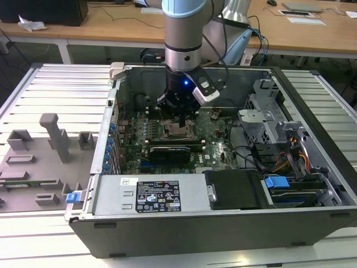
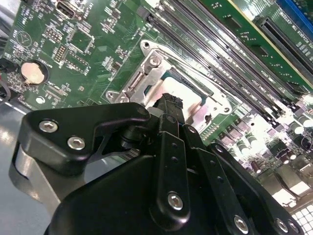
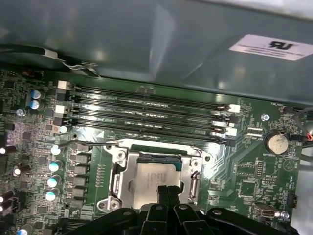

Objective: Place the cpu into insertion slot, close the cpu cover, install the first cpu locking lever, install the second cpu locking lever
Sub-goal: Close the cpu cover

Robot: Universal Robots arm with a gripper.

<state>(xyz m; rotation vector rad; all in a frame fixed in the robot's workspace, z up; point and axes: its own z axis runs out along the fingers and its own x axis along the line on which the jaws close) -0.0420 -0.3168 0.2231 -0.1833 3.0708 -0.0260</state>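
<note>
One cpu (image 3: 152, 175) just under end effector (image 3: 167, 190)

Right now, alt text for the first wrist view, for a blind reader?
The gripper, black fingertips closed, is poised over the cpu, which lies in its socket framed by the metal cpu cover. Dark memory slots run beyond on the green motherboard.

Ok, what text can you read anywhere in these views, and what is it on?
Nothing reads clearly.
The large black sticker on the grey metal power supply box: print too small.
The white label on the grey case wall: blurred.
The green motherboard: white lettering too small.
The pale silver square cpu: no legible marking.
</note>
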